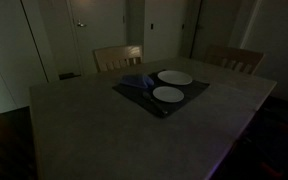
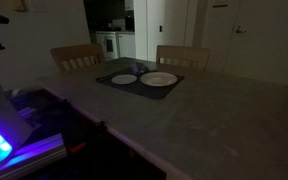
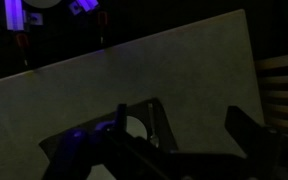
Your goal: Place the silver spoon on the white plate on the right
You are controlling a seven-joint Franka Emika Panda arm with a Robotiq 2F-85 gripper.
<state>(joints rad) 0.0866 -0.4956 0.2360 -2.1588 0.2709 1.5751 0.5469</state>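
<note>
One gripper (image 3: 194, 150) low in my wrist view, too dark for me to tell if apart or together | white plate (image 1: 175, 77) next to twin plate (image 1: 168, 94), both on dark mat (image 1: 142, 100) | mat lies mid surface (image 1: 84, 130) | I see the spoon on the mat.

The claw (image 3: 191, 125) is black and angular — faintly blue-lit metal.
</note>
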